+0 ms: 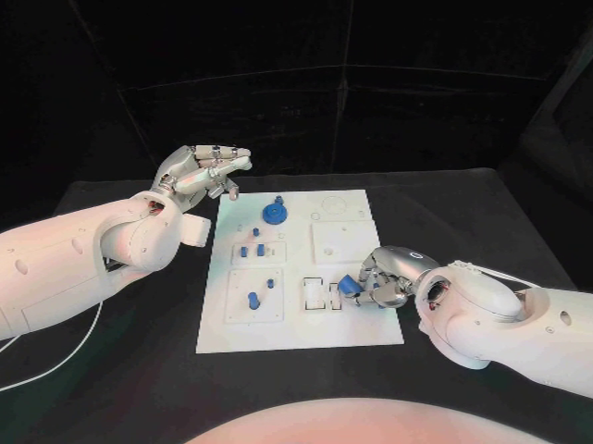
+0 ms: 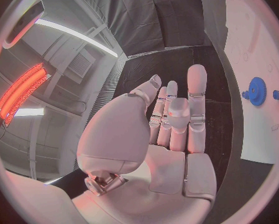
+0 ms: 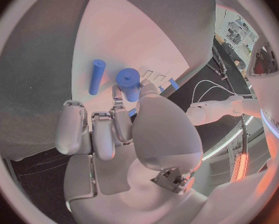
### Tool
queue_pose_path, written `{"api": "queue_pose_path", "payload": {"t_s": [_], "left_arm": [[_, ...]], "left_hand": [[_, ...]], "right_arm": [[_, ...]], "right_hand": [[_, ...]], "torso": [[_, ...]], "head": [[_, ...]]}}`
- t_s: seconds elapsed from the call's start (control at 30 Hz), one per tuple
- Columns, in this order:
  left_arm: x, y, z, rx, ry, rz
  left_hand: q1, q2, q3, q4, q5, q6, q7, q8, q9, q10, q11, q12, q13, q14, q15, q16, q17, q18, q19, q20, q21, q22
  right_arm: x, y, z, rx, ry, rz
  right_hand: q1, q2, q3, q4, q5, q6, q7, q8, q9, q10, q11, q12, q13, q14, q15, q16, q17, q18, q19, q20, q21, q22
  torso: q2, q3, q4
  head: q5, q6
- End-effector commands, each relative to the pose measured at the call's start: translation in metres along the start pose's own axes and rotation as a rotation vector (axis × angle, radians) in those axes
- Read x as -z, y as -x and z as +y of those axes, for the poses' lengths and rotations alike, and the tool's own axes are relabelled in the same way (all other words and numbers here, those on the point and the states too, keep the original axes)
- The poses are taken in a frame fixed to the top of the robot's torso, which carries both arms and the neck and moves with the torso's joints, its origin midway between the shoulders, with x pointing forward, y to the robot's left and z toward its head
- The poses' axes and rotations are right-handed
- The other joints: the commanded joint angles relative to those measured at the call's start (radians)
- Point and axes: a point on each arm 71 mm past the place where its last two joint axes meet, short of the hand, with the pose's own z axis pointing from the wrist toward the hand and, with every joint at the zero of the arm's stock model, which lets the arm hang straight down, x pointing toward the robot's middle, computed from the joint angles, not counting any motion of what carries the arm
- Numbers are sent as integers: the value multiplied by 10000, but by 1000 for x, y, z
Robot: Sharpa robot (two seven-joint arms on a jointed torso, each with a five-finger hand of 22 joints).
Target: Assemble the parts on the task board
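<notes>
The board (image 1: 302,268) sits mid-frame in the head view, black table (image 1: 483,222) showing wide on both sides. Right hand (image 1: 376,282) is down at the board's lower right edge, fingers clasped around a blue part (image 1: 348,286), partly hidden, shape hard to call. Left hand (image 1: 210,171) hovers off the upper left corner, fingers loosely extended, holding nothing. One gear (image 1: 277,213) upper board; about five small pegs (image 1: 253,300) on the left side, possibly more.
</notes>
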Motion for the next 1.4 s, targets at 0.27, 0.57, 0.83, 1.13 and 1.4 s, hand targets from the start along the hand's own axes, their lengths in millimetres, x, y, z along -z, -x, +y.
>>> {"api": "queue_pose_path", "payload": {"t_s": [0.27,0.57,0.83,1.13,1.4], "left_arm": [[-1,-3,-1,103,-35,148],[-1,-4,-1,109,-30,164],[-1,-4,-1,102,-34,151],[0,-5,-1,99,-38,146],[0,-4,-1,97,-41,141]], "left_hand": [[34,24,-35,-7,26,48,5,34,-11,-58,-7,68,16,-50,-3,-9,-9,74,-47,-17,-68,-10],[23,26,-58,6,25,38,7,37,-14,-77,-7,90,20,-52,-3,-2,-9,75,-47,-17,-86,-25],[19,21,-76,12,26,8,14,26,-22,-103,-2,102,21,-52,0,4,-9,74,-43,-16,-90,-27],[21,21,-80,13,27,-4,16,22,-25,-113,0,106,21,-54,1,4,-14,74,-42,-15,-93,-29],[21,21,-80,13,27,-4,16,22,-25,-113,0,106,21,-54,1,4,-14,74,-42,-15,-93,-29]], "right_arm": [[8,9,20,-1343,862,-1171],[-3,-2,38,-1330,1047,-279],[-12,-12,47,-1341,909,380],[-19,-15,45,-1081,383,639],[-21,-15,46,-851,357,526]], "right_hand": [[41,221,-101,47,165,168,-68,89,100,135,-74,46,215,809,-113,99,1409,-219,70,-78,108,90],[-82,421,-183,52,217,353,-153,156,167,240,-144,123,342,826,-169,135,1492,-241,130,-129,174,211],[-163,610,-281,49,185,680,-313,306,319,320,-282,120,390,833,-279,153,1542,-248,157,-225,200,263],[-368,766,-449,56,166,1005,-477,498,530,404,-420,114,444,843,-395,174,1598,-266,203,-337,243,355],[-597,881,-593,71,19,1081,-530,575,661,449,-473,114,489,850,-447,187,1638,-274,218,-393,253,383]], "torso": [[10,-16,50],[14,-24,64],[23,-12,46],[5,-16,47],[13,-9,34]], "head": [[-12,24],[65,-1],[141,-5],[169,-25],[188,-21]]}}
